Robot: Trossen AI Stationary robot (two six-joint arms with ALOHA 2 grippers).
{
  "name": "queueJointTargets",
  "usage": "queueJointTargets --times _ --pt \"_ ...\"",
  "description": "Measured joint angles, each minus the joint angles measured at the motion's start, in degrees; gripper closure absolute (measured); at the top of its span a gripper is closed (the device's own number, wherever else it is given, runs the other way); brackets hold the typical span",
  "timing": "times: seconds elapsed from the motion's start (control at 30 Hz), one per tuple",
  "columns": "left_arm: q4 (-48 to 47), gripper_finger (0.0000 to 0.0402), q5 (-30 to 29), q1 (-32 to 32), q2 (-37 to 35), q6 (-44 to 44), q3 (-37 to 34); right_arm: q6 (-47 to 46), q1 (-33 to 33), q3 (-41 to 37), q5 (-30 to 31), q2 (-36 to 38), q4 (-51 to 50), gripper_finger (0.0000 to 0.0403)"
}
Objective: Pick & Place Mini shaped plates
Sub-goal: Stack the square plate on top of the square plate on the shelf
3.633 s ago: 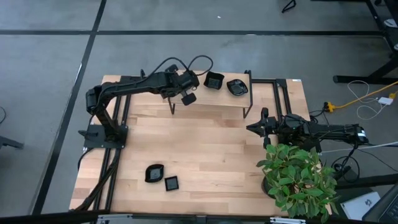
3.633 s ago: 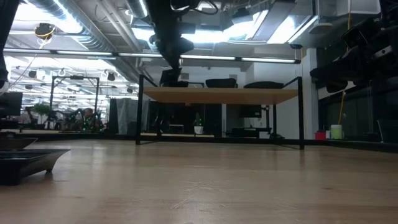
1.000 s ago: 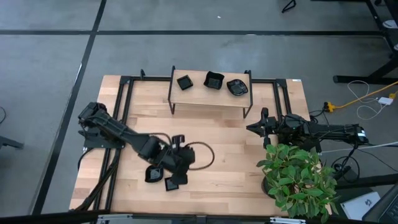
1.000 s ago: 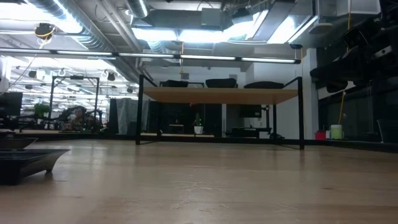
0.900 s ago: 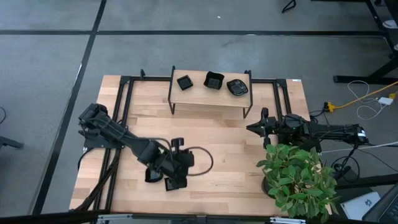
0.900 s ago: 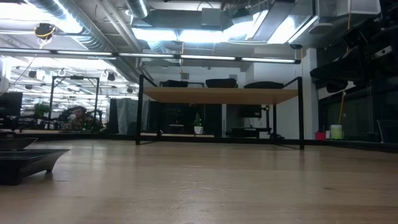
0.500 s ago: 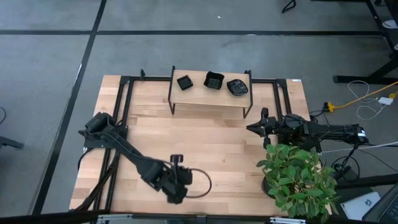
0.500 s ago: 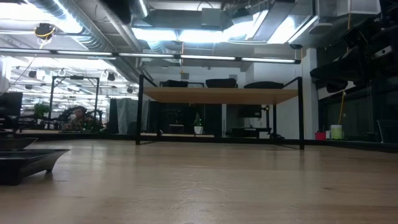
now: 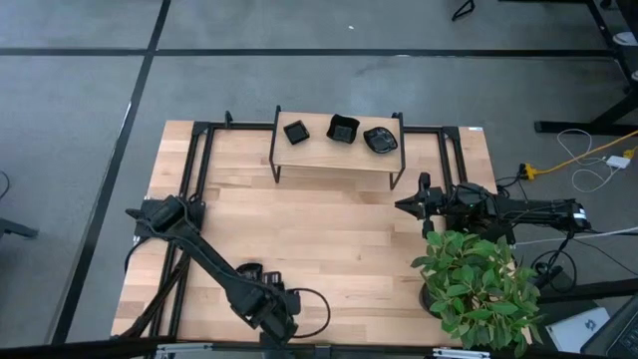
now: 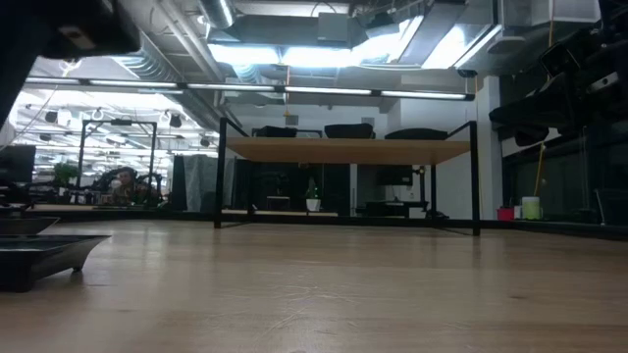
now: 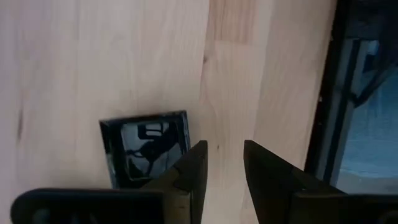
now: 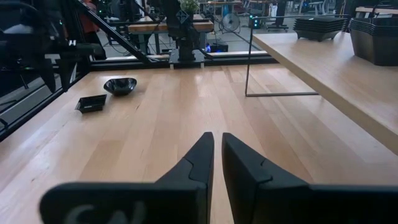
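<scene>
Your wooden table (image 9: 329, 239) fills the high view, with a potted plant (image 9: 477, 284) at its right front corner. A raised shelf (image 9: 337, 152) on black legs stands along the far edge and carries mini shaped plates at three spots in a row, at least two of them stacks: small square, larger rounded-square and round.

Your left arm reaches from its base at the table's left side to the near edge, where the left gripper (image 9: 282, 321) hangs low over the wood. Its fingers stand apart with nothing between them. In the left wrist view a flat square dish (image 11: 147, 146) lies on the table just beside one fingertip (image 11: 196, 163), not between the two. A rounded dish (image 9: 248, 270) lies on the table just behind that arm in the high view.

Your right arm waits at the right side of the table, and the right gripper (image 9: 411, 205) points inward, its fingers nearly together and holding nothing. Its wrist view shows the same two dishes well apart from it, across the table.
</scene>
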State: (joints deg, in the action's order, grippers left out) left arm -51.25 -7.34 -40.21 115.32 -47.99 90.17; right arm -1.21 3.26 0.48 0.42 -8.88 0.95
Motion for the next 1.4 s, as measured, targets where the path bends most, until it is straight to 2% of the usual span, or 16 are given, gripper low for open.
queueJointTargets --times 0.53,1.07,1.17,1.33,1.4 --pt "-3.6 0.0304 -0.6 0.2 4.1 -5.2 0.0 0.0 0.0 0.0 0.0 0.0 0.0 0.0369" --pt "-4.3 0.0307 -1.1 0.2 7.4 -6.0 0.0 0.0 0.0 0.0 0.0 0.0 0.0 0.0369" --pt "-4.3 0.0326 -1.3 0.2 7.4 -6.2 0.0 0.0 0.0 0.0 0.0 0.0 0.0 0.0369" --pt "-4.4 0.0389 -1.1 0.2 7.4 -6.1 0.0 0.0 0.0 0.0 0.0 0.0 0.0 0.0369" --pt "-4.4 0.0393 -1.1 0.2 7.4 -5.8 0.0 0.0 0.0 0.0 0.0 0.0 0.0 0.0369"
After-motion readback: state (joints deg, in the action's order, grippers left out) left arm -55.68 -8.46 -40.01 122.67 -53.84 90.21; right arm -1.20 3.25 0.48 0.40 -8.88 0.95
